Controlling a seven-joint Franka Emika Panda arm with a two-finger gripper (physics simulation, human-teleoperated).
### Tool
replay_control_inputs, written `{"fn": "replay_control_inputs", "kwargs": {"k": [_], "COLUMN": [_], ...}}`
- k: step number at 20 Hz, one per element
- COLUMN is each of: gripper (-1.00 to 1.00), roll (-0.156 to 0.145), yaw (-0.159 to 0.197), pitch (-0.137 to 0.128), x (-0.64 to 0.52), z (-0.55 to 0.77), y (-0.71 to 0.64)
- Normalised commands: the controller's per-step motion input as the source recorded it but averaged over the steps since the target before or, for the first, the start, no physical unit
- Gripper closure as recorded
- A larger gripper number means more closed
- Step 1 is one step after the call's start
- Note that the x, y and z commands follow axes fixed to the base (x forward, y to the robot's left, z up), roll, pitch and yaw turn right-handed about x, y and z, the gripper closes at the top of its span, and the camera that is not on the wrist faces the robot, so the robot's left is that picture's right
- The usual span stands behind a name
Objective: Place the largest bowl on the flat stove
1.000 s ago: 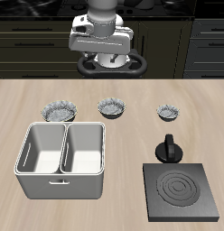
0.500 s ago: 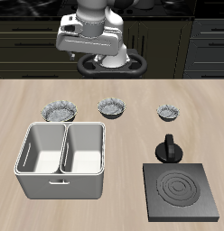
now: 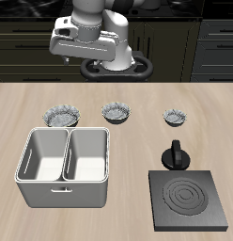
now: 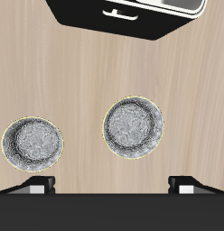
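Observation:
The largest bowl [image 3: 62,115], grey-white with a ruffled rim, sits on the table behind the grey bin; it also shows in the wrist view [image 4: 134,127]. The flat stove [image 3: 189,200], dark grey with ring marks, lies near the table's front edge, with a black knob [image 3: 176,154] just behind it. My gripper [image 3: 85,56] hangs high above the table's back, behind the largest bowl and well apart from it. In the wrist view the gripper [image 4: 112,185] is open and empty, its fingertips [image 4: 37,185] wide apart.
Two smaller ruffled bowls stand in the same row: the middle one [image 3: 116,111], also in the wrist view [image 4: 33,143], and the smallest [image 3: 176,117] behind the knob. A grey two-compartment bin [image 3: 67,168] stands in front of the largest bowl, its wall showing in the wrist view [image 4: 132,18].
The gripper has moved sideways along the table's back, from behind the middle bowl toward the largest bowl's side. Bowls, bin and stove have not moved.

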Motion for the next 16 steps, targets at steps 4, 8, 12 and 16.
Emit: {"fn": "replay_control_inputs", "kwargs": {"k": [4,8,12,16], "gripper": [-1.00,-1.00,-1.00,-1.00], "roll": [-0.012,-0.009,0.012,0.036], "yaw": [0.012,0.000,-0.005,-0.011], "pitch": [0.015,-0.009,0.017,0.016], "x": [0.05,0.05,0.05,0.05], "z": [-0.02,0.04,0.02,-0.02], "y": [-0.16,-0.25,-0.18,-0.11]}}
